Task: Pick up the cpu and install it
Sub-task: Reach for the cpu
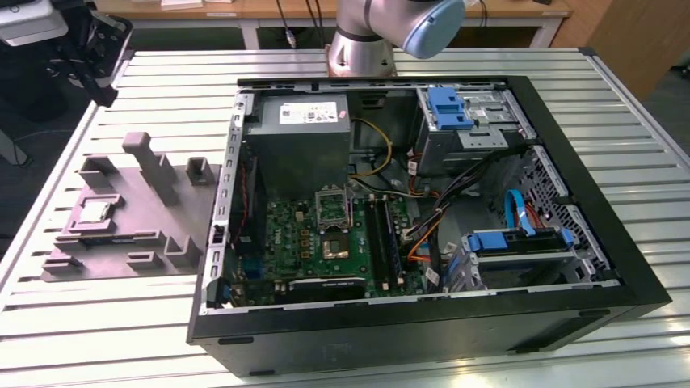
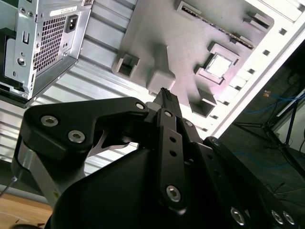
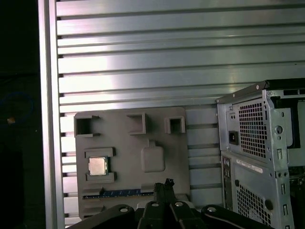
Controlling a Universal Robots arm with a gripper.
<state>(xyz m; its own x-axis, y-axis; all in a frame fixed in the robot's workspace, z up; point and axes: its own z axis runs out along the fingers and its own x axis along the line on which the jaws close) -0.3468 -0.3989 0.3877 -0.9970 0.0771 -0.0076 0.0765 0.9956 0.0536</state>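
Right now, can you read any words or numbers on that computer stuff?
White label on the power supply, exterior view: print too small to read.
Sticker on the computer case's back, in both wrist views: too blurred to read.
Grey tray: no writing that I can see.

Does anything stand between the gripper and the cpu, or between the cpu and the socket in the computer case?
Nothing visible lies between the gripper and the cpu, which sits uncovered in the grey tray. Between the cpu and the socket rises the case wall; above it the way looks open.
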